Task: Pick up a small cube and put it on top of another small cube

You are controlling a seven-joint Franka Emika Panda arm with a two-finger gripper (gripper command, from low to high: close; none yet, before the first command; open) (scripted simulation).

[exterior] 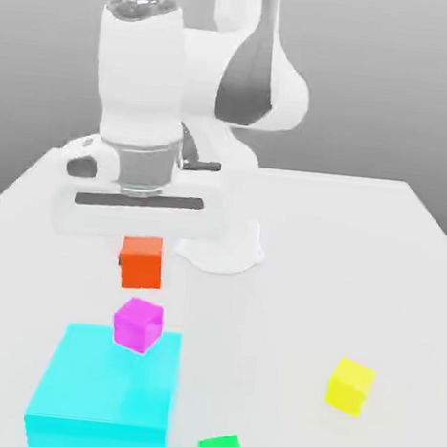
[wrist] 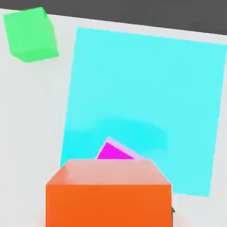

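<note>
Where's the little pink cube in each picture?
Exterior view: left of the middle, just below the orange cube in the picture; the pink cube overlaps the big blue block's far edge.
Hand view: partly hidden by the orange cube, peeking out against the blue block.
Shared landmark: the big blue block.

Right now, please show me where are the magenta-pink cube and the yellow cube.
Magenta-pink cube (exterior: 138,326): exterior view, middle of its visible sides.
Yellow cube (exterior: 350,386): exterior view, middle of its visible faces.
</note>
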